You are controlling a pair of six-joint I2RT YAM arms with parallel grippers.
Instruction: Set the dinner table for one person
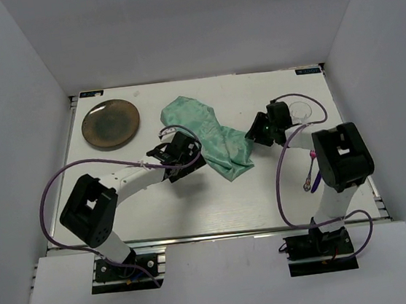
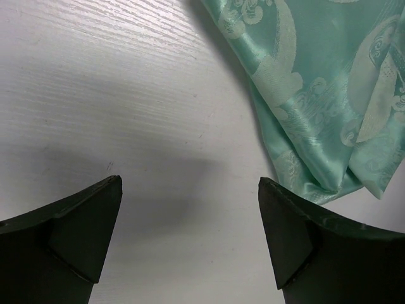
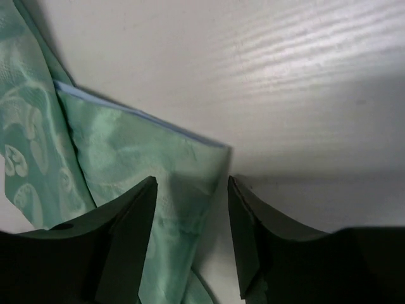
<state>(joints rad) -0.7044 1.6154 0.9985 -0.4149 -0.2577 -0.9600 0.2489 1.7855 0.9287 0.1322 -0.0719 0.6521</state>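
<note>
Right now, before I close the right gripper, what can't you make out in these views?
Whether the right gripper touches the mint-green cloth: right wrist view, its own fingers cover the contact.
Clear glass vessel: top view, partly hidden behind that gripper.
Pink-handled utensil: top view, too small to name, right arm overlaps it.

My claw (image 3: 192, 190) hangs low over the white surface (image 3: 304, 95), its two dark fingers (image 3: 126, 228) parted with a gap between them. The corner of a shiny mint-green patterned cloth (image 3: 120, 145), edged pale blue, lies in that gap.
</note>
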